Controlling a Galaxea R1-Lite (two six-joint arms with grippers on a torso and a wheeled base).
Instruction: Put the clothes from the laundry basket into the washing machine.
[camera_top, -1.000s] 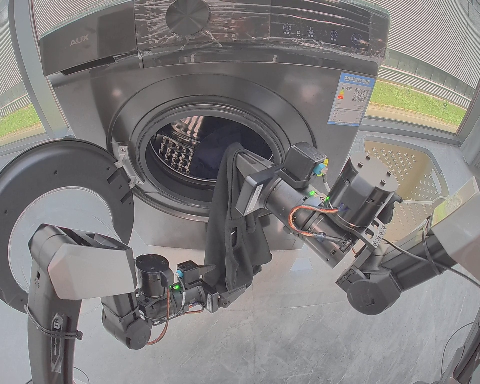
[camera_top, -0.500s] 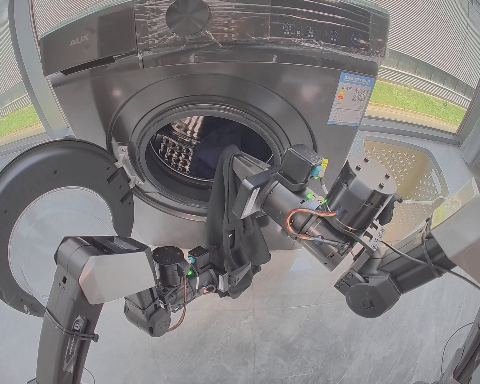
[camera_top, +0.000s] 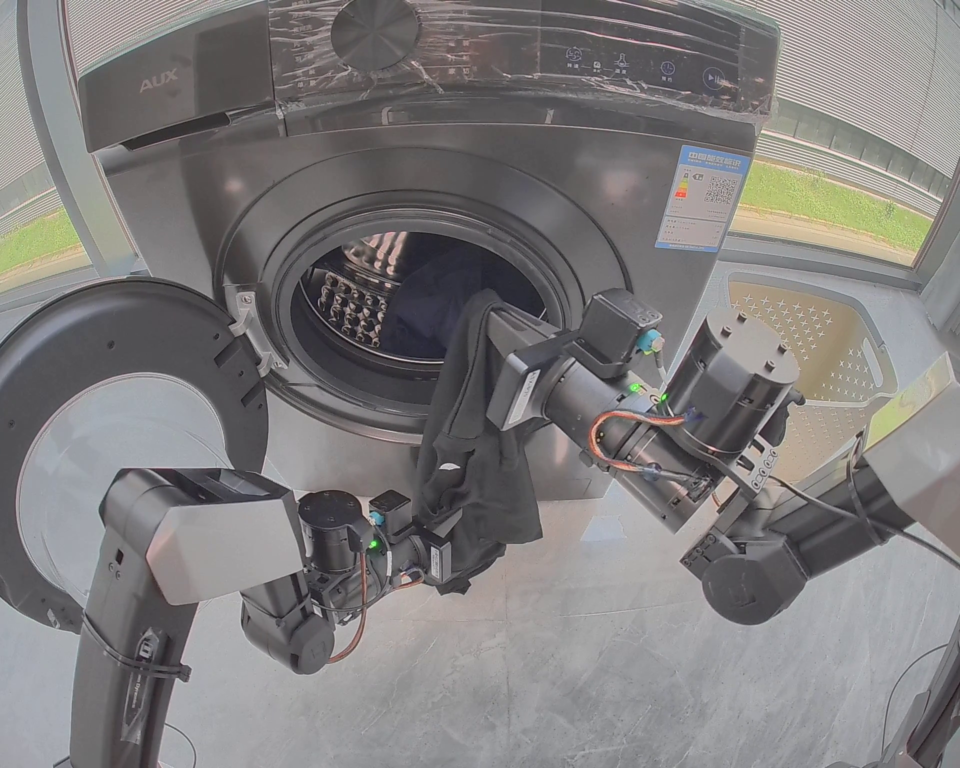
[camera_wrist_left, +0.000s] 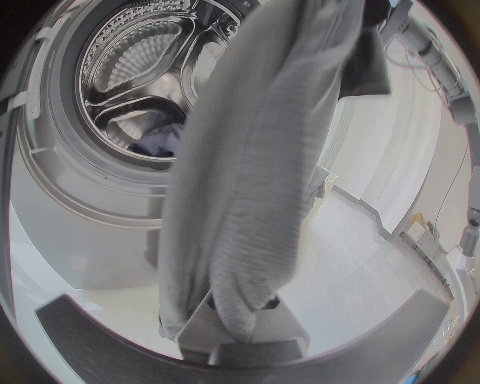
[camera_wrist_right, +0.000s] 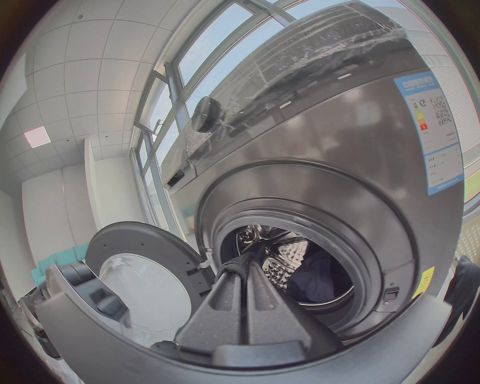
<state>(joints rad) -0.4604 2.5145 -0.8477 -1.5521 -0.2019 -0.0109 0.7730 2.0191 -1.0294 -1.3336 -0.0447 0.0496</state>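
The right claw (camera_top: 495, 320) clamped the garment (camera_top: 470, 450) just before the drum (camera_top: 365, 295). Below it, the left claw (camera_top: 455, 562) pinched the hem, probably so trailing cloth cleared the rim.

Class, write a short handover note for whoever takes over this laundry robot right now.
Right gripper: shut on the dark garment, at the washing machine drum mouth.
Left gripper: at the garment's hanging lower end; shut on it.
Done: door open; blue clothing in the drum.
Left: get the whole garment inside, release. Laundry basket stands right of the machine.
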